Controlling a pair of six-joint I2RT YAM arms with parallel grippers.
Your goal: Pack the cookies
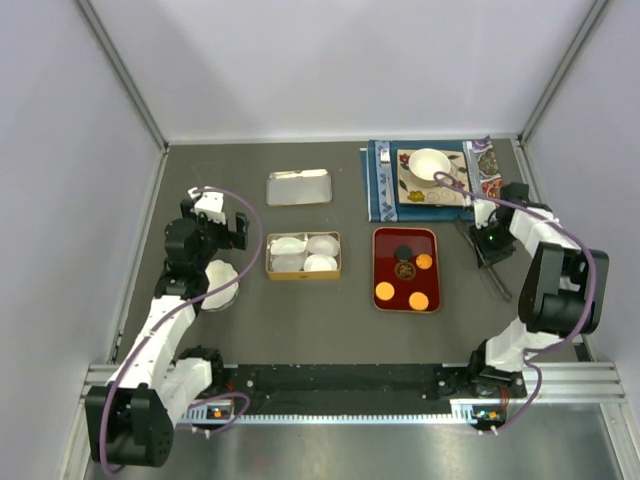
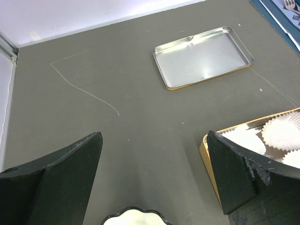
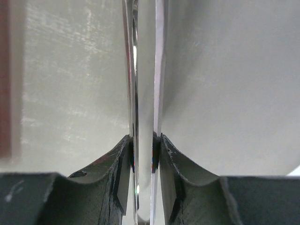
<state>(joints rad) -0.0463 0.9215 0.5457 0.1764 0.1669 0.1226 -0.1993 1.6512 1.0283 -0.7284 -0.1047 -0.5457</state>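
Right fingers (image 3: 119, 161) are clenched on 2 thin shiny metal blades, look like tongs (image 3: 131, 84), pinched between the pads, blades nearly touching each other. Right gripper (image 1: 490, 242) sits at the right side of the table (image 1: 300, 330), just right of the red tray (image 1: 378, 262) and near the blue mat (image 1: 380, 185). Left fingers (image 2: 75, 168) are released, spread wide with nothing between them. Left gripper (image 2: 153, 136) hangs over bare table at the left side. A white scalloped plate (image 2: 136, 218) is just below it at the frame edge, not touched. Cookies are all in the red tray, center-right of the table: 3 orange cookies (image 1: 384, 292), 1 at the right edge, 2 at the near end, and 1 dark cookie (image 1: 405, 270) just behind the middle. There is a round printed emblem just in front of the dark one. No cookie is in either gripper. A gold tin (image 1: 270, 270) sits just left of the tray, apart from it, with 4 white fluted cups (image 1: 322, 243) inside. The tin lid (image 1: 299, 187) lies flat behind the tin, open side up. A white bowl (image 1: 428, 163) sits on the mat at the far right.
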